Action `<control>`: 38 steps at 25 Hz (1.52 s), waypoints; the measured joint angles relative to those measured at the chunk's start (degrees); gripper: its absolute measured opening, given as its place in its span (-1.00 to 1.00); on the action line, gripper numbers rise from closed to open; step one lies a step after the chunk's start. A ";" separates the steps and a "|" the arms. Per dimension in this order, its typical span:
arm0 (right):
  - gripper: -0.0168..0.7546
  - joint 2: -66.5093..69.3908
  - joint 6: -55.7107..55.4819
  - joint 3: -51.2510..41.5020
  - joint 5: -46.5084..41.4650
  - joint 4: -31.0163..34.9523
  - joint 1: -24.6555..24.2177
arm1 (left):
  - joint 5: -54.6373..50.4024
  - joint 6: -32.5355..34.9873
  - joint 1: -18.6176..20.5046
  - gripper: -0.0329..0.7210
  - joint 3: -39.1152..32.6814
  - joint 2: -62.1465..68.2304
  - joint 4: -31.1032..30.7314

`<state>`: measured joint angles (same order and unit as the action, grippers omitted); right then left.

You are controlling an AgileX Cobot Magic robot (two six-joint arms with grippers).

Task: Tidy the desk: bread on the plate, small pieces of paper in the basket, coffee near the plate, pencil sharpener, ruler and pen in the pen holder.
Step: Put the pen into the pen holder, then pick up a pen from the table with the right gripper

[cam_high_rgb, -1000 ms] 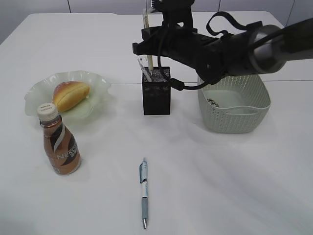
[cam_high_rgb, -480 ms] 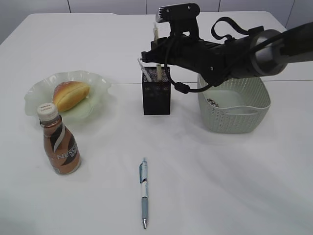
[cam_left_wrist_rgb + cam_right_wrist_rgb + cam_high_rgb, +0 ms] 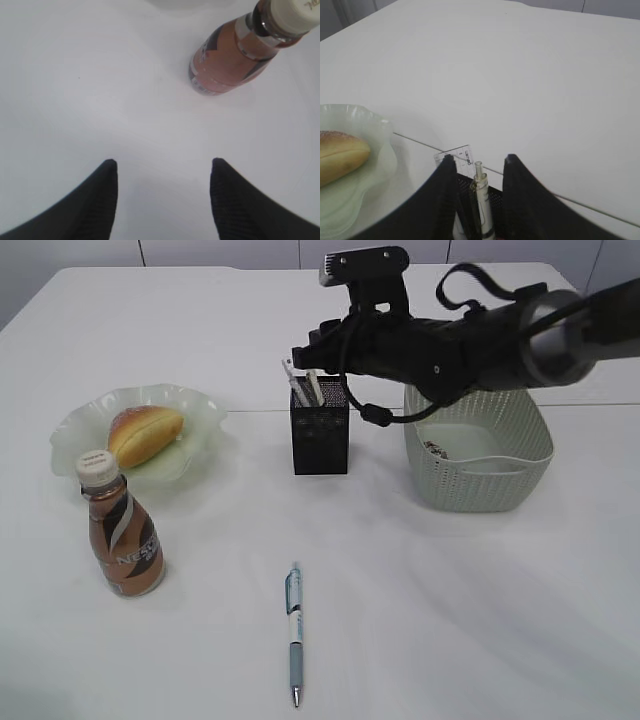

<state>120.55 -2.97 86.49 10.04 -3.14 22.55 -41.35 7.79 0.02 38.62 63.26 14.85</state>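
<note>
Desk tidying: one pen outstanding

Bread (image 3: 145, 433) is plated; ruler (image 3: 456, 160) stands in pen holder (image 3: 320, 438). Right tool (image 3: 479, 170) jaws are apart, nothing clamped. Pen (image 3: 294, 634) remains at counter's 6 o'clock.

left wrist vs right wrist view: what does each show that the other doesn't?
Only the left wrist view: the coffee standing on bare desk, beyond the open left gripper.
Only the right wrist view: the bread on the plate, and the ruler and a pen upright in the pen holder, between the parted fingers of the right gripper.
Both: the white desk.
</note>
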 joint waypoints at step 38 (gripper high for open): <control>-0.28 -5.35 -33.89 0.26 -64.90 10.84 16.67 | -0.40 0.00 0.00 0.24 0.00 0.00 0.56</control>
<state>115.20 -36.86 86.75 -54.85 7.71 39.22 -41.75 7.79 0.02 38.62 63.26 15.41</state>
